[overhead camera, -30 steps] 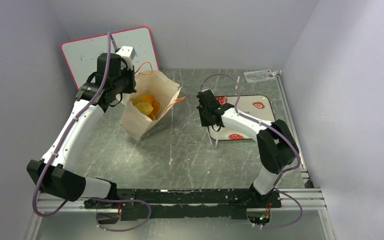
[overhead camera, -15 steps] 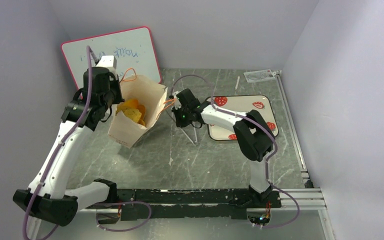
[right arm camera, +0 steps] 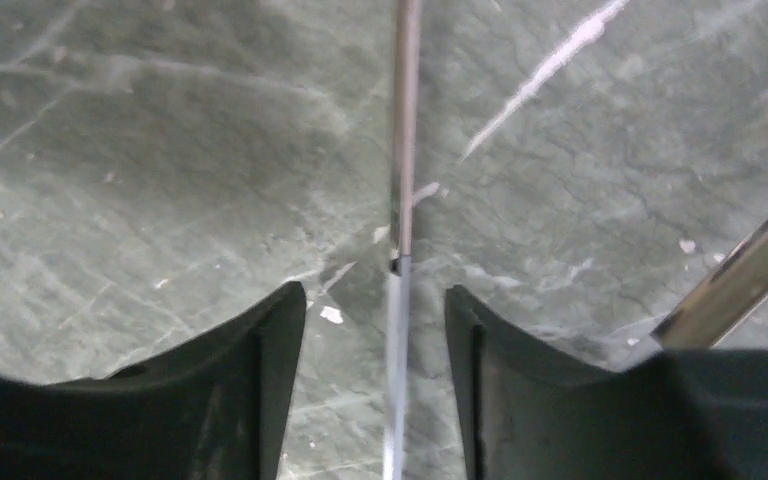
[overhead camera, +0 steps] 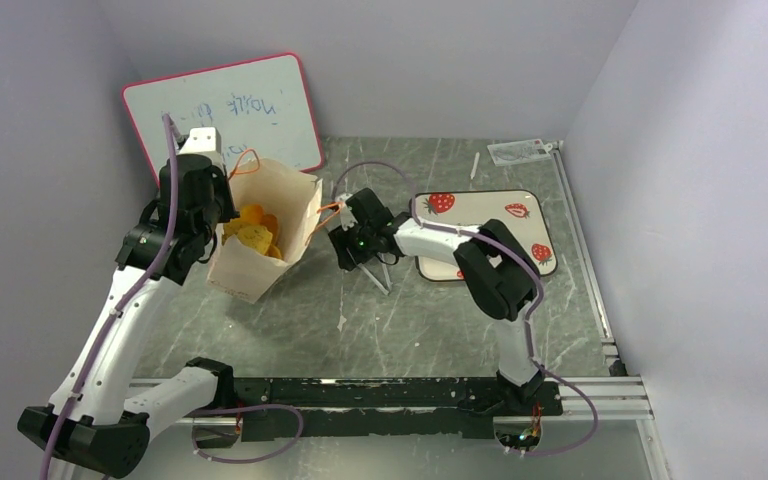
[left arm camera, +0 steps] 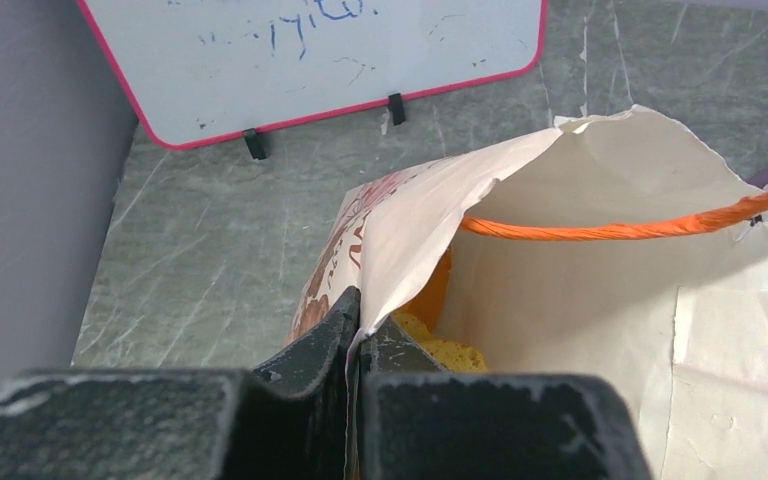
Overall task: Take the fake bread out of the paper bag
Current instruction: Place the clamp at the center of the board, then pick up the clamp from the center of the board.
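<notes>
The paper bag (overhead camera: 260, 235) stands open and tilted at the left, its pale inside and an orange cord handle showing in the left wrist view (left arm camera: 580, 300). Orange and yellow fake bread (overhead camera: 252, 228) lies inside it (left arm camera: 445, 350). My left gripper (left arm camera: 360, 325) is shut on the bag's left rim, beside the printed face. My right gripper (overhead camera: 348, 248) hovers low just right of the bag, its jaws open. A thin metal rod (right arm camera: 403, 150) runs between the fingers (right arm camera: 375, 300), with a gap on each side. A second rod (right arm camera: 740, 280) slants at the right.
A pink-framed whiteboard (overhead camera: 225, 115) leans on the back wall behind the bag. A white strawberry-printed tray (overhead camera: 490, 215) lies right of the right gripper. A small white stick (overhead camera: 475, 165) and a flat packet (overhead camera: 520, 152) lie at the back right.
The left arm has pulled the bag to the left, uncovering the whiteboard. The right gripper has swung left from the tray to the bag's side, and its jaws have opened.
</notes>
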### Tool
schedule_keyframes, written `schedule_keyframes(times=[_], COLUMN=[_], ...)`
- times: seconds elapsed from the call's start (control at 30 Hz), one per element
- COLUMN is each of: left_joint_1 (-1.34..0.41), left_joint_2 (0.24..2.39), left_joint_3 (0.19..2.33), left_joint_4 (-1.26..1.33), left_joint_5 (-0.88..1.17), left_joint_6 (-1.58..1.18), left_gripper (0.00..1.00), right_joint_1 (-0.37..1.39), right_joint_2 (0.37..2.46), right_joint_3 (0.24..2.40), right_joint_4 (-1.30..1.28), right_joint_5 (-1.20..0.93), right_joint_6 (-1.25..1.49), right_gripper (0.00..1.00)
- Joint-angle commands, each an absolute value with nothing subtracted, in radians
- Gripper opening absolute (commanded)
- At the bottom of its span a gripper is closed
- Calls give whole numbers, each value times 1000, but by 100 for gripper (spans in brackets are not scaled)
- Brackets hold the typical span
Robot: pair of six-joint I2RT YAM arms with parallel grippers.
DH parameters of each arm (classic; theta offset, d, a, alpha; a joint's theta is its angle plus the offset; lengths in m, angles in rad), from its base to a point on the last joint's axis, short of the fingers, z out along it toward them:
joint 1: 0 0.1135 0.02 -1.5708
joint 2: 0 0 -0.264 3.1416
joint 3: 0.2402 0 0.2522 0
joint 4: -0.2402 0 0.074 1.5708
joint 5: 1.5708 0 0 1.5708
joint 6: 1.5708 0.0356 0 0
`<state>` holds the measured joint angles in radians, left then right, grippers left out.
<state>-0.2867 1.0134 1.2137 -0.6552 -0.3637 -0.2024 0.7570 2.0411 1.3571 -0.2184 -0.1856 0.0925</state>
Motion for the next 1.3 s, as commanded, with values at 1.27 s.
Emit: schedule_keyframes(times=[1.27], left_joint_1=[-279], left_joint_2=[758], left_joint_3=[981], left_joint_4=[-426], left_joint_5=[-373], left_joint_6=[-35], left_gripper=[7], right_joint_1=[940], right_joint_2=[1735], right_joint_3=[796], right_joint_4=[419], right_joint_5=[439], right_joint_6=[226], right_gripper=[97])
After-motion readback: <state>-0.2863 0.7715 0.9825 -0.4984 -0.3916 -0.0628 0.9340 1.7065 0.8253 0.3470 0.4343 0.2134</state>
